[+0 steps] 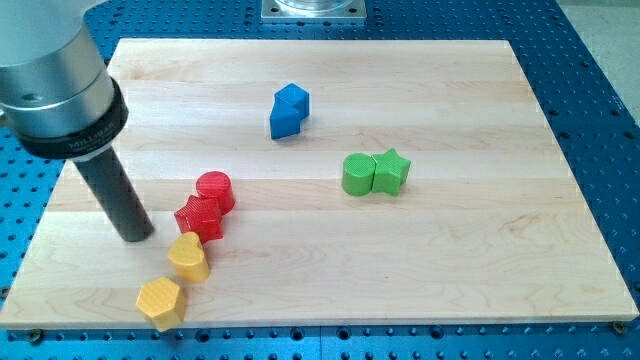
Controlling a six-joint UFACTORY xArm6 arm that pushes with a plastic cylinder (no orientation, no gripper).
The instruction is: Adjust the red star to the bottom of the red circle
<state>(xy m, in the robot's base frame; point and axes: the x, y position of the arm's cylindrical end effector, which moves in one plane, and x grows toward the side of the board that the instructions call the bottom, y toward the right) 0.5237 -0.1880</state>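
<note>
The red star (pixel 198 217) lies on the wooden board at the lower left, touching the red circle (pixel 214 189) just above and to its right. My tip (pixel 133 236) rests on the board left of the red star, with a small gap between them. The dark rod rises from it to the grey arm body at the view's upper left.
A yellow block (pixel 188 256) touches the red star from below; a yellow hexagon (pixel 160 302) sits near the board's bottom edge (pixel 300 326). A blue block (pixel 289 110) is at upper centre. A green circle (pixel 357 174) and a green star (pixel 391 171) touch at centre right.
</note>
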